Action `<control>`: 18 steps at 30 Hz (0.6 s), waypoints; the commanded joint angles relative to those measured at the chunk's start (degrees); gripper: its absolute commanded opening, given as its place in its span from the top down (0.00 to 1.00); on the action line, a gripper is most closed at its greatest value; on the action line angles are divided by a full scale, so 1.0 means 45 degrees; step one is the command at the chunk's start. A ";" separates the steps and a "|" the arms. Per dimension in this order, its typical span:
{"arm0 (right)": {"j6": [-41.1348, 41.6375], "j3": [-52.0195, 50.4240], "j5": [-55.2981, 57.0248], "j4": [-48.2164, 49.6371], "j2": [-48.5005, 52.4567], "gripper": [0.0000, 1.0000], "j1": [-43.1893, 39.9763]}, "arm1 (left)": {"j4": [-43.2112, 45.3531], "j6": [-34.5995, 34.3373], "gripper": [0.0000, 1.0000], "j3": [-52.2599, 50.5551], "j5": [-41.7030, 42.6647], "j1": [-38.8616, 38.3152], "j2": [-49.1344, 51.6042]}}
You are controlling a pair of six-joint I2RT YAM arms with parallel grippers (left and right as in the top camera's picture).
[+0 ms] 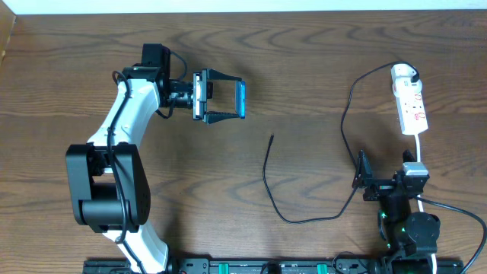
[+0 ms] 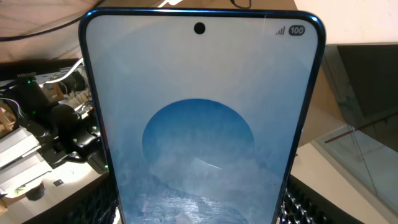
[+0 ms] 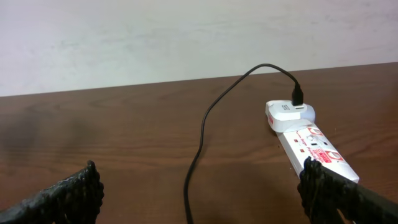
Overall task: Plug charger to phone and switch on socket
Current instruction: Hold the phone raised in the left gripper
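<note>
Nearest the base, right of the charger [image 1: 271, 140] and its free tip, the right claw [image 1: 359, 173] hangs empty with its jaws spread wide. The tip itself lies loose on the tabletop [image 1: 304, 46]. Beyond and left of the tip, the left claw [image 1: 237, 99] is clamped on the phone [image 2: 199, 124], held lifted on edge. Farthest, well right of the tip, sits the socket [image 1: 412, 106]. The phone looks ready and the connector untaken. Next, the right claw must pinch the tip and line it up with the phone's port, which is hidden here.
</note>
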 commanded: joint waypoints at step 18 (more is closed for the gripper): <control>0.0136 -0.0015 0.0136 -0.0058 -0.0078 0.01 0.0121 | 0.0005 -0.0049 0.93 0.0155 -0.0287 0.0053 -0.0374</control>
